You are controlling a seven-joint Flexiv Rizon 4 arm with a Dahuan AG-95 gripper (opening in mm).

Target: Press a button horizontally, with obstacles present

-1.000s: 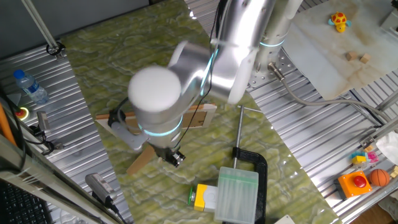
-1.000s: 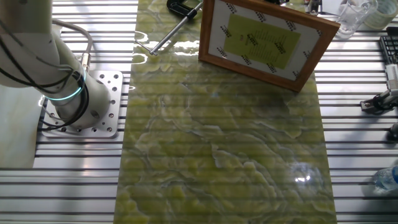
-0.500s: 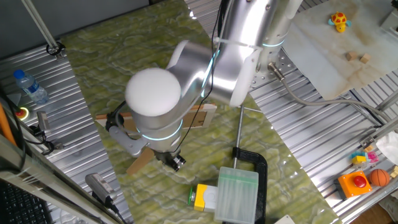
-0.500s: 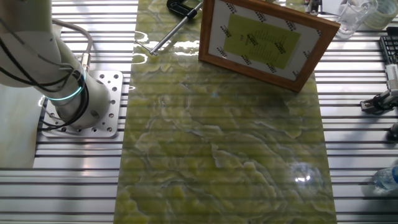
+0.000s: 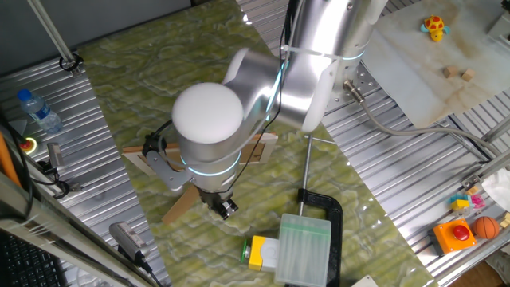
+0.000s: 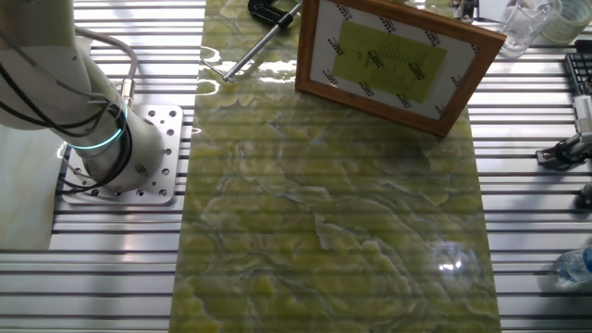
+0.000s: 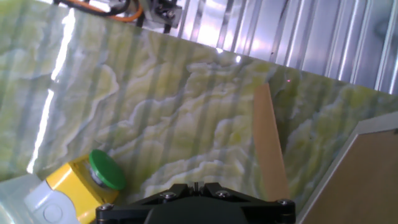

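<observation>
Button lies on its side on the green worktop, attached to the ribbed block — green cap faces the tool, near but apart. Picture frame stands just behind the arm, prop strut slanting alongside. Tool state — closed; nothing in the fingertips.

From my fixed camera, the small green-capped yellow button lies on the green marbled mat, joined to the ribbed translucent block on its right. The black metal C-clamp wraps behind that block. The light-wood picture frame stands up-mat, its wooden strut slanting down-left.
</observation>
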